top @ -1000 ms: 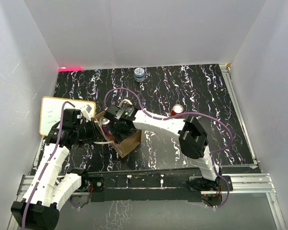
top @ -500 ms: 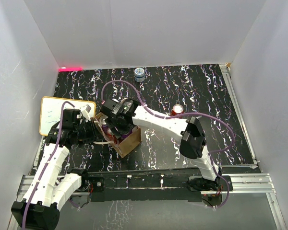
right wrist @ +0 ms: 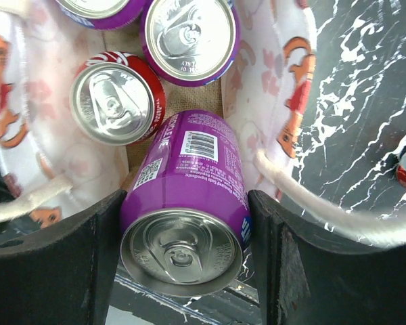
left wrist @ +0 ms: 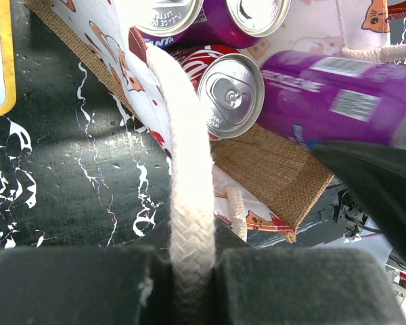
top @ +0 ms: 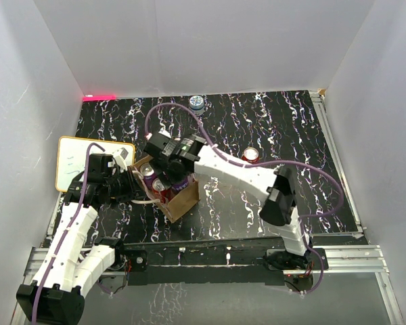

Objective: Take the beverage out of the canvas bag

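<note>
A: Left wrist view: left tool (left wrist: 189,271) pinches the rope handle (left wrist: 184,169), steadying the canvas bag (left wrist: 271,169).
B: Right tool (right wrist: 183,230)?
A: Clamped on a purple can (right wrist: 189,176), now lifted above the other cans (right wrist: 115,101) and partly out of the bag. Extraction is under way.

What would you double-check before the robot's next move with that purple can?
1. Right gripper shut on purple can: ok, a finger on each side.
2. Left gripper pinching rope handle, steadying canvas bag: ok.
3. Can's lower end above the bag's rim: cannot tell.
4. Red can and neighbouring purple can upright in the bag: ok.
5. Second rope handle off the held can: ok, it lies beside it.
</note>
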